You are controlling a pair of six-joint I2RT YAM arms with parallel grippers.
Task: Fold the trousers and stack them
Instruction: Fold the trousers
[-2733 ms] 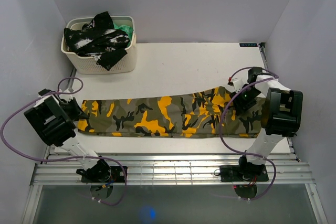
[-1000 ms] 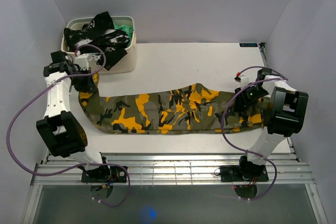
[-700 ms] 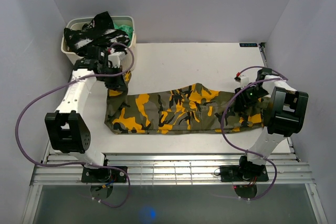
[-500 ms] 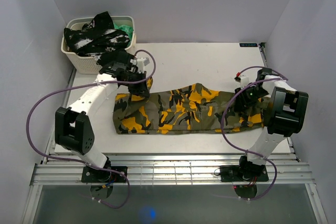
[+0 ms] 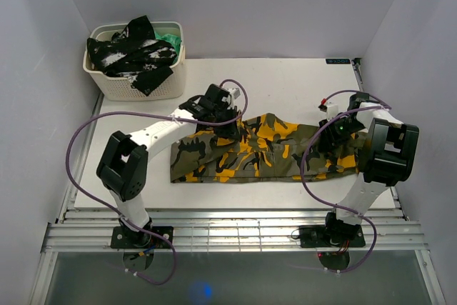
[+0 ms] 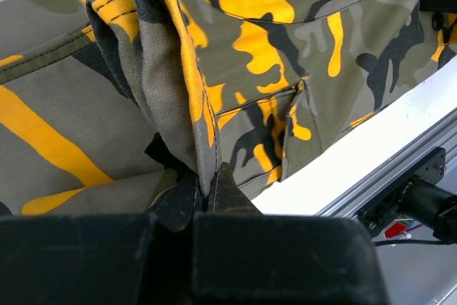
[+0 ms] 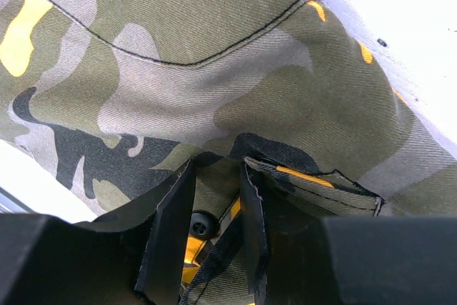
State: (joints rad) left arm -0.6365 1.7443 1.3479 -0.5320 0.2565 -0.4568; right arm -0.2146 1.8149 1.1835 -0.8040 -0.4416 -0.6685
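No legible text, number or brand in any view. Small dark rectangular label [image 5: 338, 61] at the far edge of the white table [image 5: 285, 83], upper right of frame: too small to read.

Diffuse overhead light is illuminating the scene evenly; the table [image 5: 285, 83] is rendering bright white without glare. The trousers [image 5: 264, 151] are casting 1 thin, soft shadow along their near edge. Left and right of the trousers, the walls [image 5: 43, 48] are taking a cool violet tint. In the 2 wrist views, the trousers' weave is resolving sharply, the bottom strip is rendering underexposed black, and the table beside the trousers is clipping to white.
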